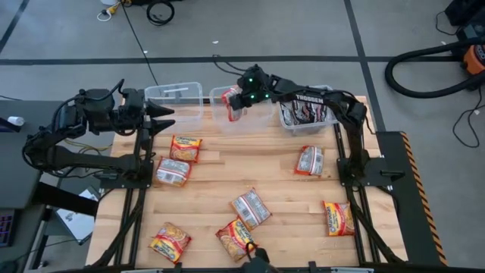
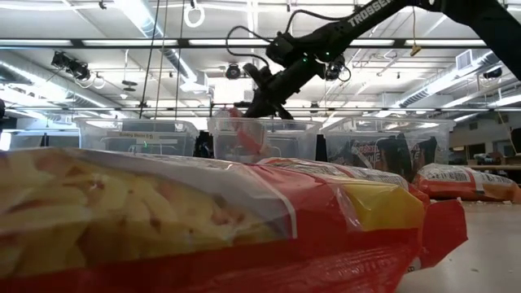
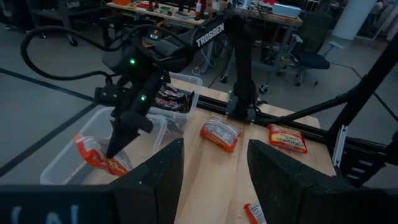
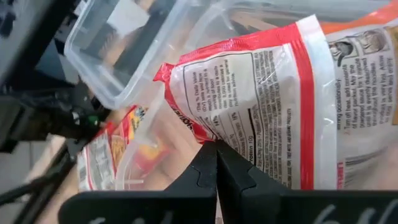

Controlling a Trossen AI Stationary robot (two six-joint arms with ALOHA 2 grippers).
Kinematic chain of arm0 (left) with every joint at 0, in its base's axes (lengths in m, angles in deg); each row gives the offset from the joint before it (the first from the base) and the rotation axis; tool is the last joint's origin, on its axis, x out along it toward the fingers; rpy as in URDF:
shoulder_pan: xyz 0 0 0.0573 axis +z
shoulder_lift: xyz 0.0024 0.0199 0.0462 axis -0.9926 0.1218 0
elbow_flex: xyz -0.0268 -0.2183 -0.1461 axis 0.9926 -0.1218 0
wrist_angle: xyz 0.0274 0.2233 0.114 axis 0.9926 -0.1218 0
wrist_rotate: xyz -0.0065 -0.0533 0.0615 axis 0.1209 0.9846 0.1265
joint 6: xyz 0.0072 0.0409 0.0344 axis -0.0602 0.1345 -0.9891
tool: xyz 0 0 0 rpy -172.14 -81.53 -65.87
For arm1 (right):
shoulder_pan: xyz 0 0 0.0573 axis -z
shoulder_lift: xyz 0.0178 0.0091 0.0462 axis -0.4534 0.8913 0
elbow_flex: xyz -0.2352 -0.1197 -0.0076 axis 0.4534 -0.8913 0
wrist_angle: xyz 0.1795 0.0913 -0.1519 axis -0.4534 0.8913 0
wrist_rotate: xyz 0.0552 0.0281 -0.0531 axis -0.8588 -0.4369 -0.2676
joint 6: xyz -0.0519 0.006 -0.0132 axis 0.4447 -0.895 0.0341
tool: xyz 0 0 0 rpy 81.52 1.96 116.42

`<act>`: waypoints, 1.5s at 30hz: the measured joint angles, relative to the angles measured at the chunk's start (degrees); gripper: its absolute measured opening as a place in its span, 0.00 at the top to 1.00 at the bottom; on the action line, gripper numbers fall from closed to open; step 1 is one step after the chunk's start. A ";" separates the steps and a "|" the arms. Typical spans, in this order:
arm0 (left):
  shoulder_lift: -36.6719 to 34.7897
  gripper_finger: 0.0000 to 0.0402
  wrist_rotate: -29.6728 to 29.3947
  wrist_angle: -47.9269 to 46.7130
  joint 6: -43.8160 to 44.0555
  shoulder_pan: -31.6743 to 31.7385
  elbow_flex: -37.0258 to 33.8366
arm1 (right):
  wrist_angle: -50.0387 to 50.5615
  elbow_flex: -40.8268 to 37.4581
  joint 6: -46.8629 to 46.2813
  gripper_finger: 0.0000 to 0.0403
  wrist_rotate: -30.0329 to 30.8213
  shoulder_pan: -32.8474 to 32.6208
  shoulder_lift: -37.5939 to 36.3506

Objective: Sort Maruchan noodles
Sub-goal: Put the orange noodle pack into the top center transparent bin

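Where packets (image 1: 250, 208) scattered, slatted wooden table (image 1: 265, 163)

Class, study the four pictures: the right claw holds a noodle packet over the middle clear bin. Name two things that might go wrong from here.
1. The right claw pinches the red packet only at its edge, so the packet may slip or tear.
2. The packet hangs near the middle bin's rim, so on release it may catch the wall and fall onto the table.
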State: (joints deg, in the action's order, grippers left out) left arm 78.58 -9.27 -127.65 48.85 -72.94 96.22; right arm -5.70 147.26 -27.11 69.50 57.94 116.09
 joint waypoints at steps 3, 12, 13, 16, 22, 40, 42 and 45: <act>0.00 0.55 0.01 0.00 -0.03 0.00 0.00 | -0.32 -0.04 -2.89 1.00 -2.66 0.83 -0.52; 0.00 0.55 0.01 -0.04 -0.12 0.00 0.00 | 4.16 -0.04 -9.17 1.00 -7.16 1.51 -4.38; 0.00 0.55 0.02 -0.04 -0.20 0.00 0.00 | 5.96 -0.04 -9.16 1.00 -6.99 1.99 -4.68; 0.00 0.55 0.02 -0.05 -0.29 0.00 0.00 | 12.67 -0.02 -7.27 1.00 -4.47 3.39 -4.81; 0.00 0.55 0.01 -2.06 -0.79 0.00 0.00 | 21.27 -0.04 2.36 1.00 3.50 4.18 -4.60; 0.00 0.55 0.02 -3.98 -3.09 0.00 0.01 | 37.23 -0.02 23.92 1.00 26.79 2.98 -4.52; 0.00 0.55 0.02 -3.98 -3.09 0.00 0.00 | 37.29 -0.16 25.12 1.00 28.94 2.79 -4.52; 0.00 0.55 0.02 -3.98 -3.19 0.00 0.02 | 36.42 -1.49 25.80 1.00 30.87 2.79 -4.52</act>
State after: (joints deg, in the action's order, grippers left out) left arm 78.58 -9.25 -131.63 45.65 -72.94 96.23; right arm 30.71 145.77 -1.31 100.37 60.72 111.57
